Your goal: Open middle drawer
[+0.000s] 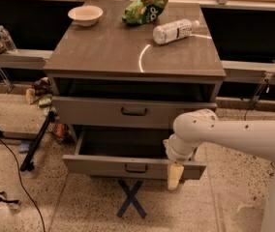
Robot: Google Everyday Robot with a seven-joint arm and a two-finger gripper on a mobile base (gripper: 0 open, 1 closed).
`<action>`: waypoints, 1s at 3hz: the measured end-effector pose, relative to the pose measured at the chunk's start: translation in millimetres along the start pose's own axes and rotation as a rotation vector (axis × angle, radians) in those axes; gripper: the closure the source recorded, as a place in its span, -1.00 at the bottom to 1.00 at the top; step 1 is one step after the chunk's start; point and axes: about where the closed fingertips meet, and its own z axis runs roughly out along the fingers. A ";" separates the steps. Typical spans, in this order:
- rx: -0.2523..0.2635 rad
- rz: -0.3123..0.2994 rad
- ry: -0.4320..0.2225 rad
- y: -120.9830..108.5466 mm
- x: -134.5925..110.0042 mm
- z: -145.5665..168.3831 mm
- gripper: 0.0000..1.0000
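**Middle drawer stands pulled out**

The middle drawer (94, 167) sits low in the centre of the frame, out from the cabinet (99, 52) far enough that its dark inside shows from above. Its grey front is flat and low, with a small dark loop handle (136, 168) at its middle. Just above it is the taller-fronted drawer (89, 111).

The gripper (175, 176) hangs at the right end of the middle drawer's front, lower right of centre — whether it is clenched or released cannot be told.

At the top of the frame, the cabinet carries a green bag (145, 9) with white lettering too blurred to read, a bottle (175, 31) lying on its side with an unreadable label, and a white bowl (85, 14).
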 end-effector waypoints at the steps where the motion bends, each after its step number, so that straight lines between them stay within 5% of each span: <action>1: -0.010 -0.012 0.017 3.6 -0.5 8.9 -1.00; 3: -0.001 0.001 0.029 -4.7 14.3 45.2 -1.00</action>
